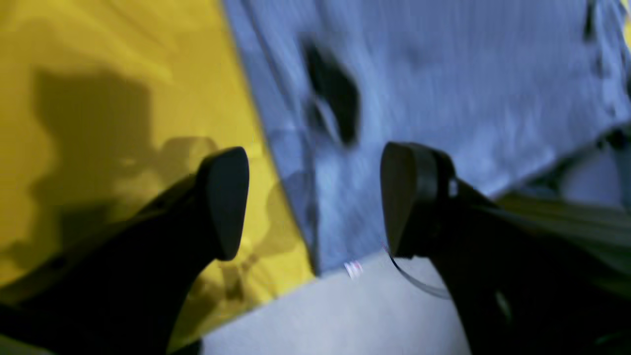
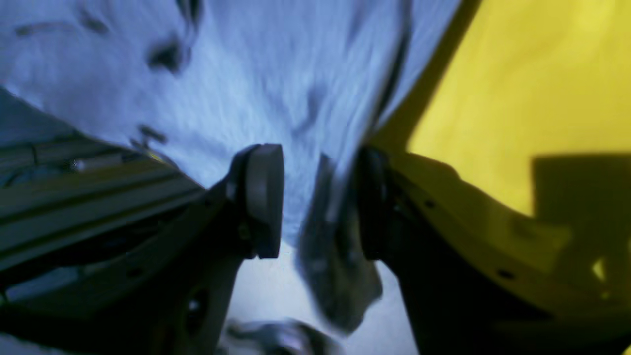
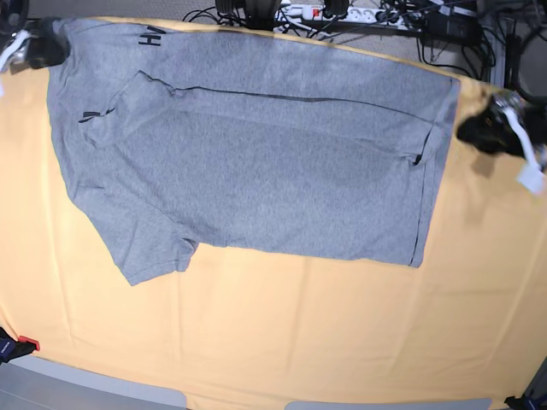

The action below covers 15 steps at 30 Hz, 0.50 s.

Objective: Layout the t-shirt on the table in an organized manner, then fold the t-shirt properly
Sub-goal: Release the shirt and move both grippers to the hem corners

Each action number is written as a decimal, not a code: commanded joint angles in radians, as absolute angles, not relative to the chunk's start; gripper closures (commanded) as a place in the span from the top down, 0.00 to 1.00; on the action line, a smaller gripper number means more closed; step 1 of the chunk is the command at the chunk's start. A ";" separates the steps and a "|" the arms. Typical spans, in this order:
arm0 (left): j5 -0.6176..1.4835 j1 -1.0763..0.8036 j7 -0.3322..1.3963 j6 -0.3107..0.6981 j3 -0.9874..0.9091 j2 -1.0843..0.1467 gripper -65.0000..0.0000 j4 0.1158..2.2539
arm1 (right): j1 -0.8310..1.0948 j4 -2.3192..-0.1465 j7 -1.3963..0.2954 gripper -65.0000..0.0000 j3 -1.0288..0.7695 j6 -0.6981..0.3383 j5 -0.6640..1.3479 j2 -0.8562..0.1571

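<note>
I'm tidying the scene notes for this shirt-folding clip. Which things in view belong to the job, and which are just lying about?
Belongs to the job:
- t-shirt, grey, spread out with its far edge folded over
- table, yellow cloth cover
- left gripper
- right gripper

Just lying about:
- power strip behind the table's far edge
- black cables beside it

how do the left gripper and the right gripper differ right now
The left gripper has wide-open jaws with nothing between them; the right gripper has a narrower gap, also with nothing between its pads. The left sits at the hem end, the right at the shoulder end. Both hover at the shirt's far edge.
</note>
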<state>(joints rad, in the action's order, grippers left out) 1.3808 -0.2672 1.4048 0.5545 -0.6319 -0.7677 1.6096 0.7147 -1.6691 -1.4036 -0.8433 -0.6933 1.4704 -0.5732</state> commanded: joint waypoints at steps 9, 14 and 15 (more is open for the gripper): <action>1.279 -0.098 1.367 0.544 -0.686 -0.778 0.66 1.619 | 0.682 -1.682 -1.396 0.41 -1.013 -0.698 1.484 -0.602; 1.219 0.005 1.304 0.537 -0.681 -0.724 0.66 1.569 | 0.682 -1.682 -1.396 0.41 -1.015 -0.698 1.484 -0.601; 1.201 0.031 1.286 0.530 -0.673 -0.711 0.66 1.541 | 0.681 -1.682 -1.396 0.41 -1.015 -0.698 1.484 -0.601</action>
<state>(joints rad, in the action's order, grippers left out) 1.1797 0.0162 1.3048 0.5293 -0.6662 -0.6861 1.5303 0.6777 -1.6691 -1.4071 -1.0000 -0.6930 1.4666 -0.5781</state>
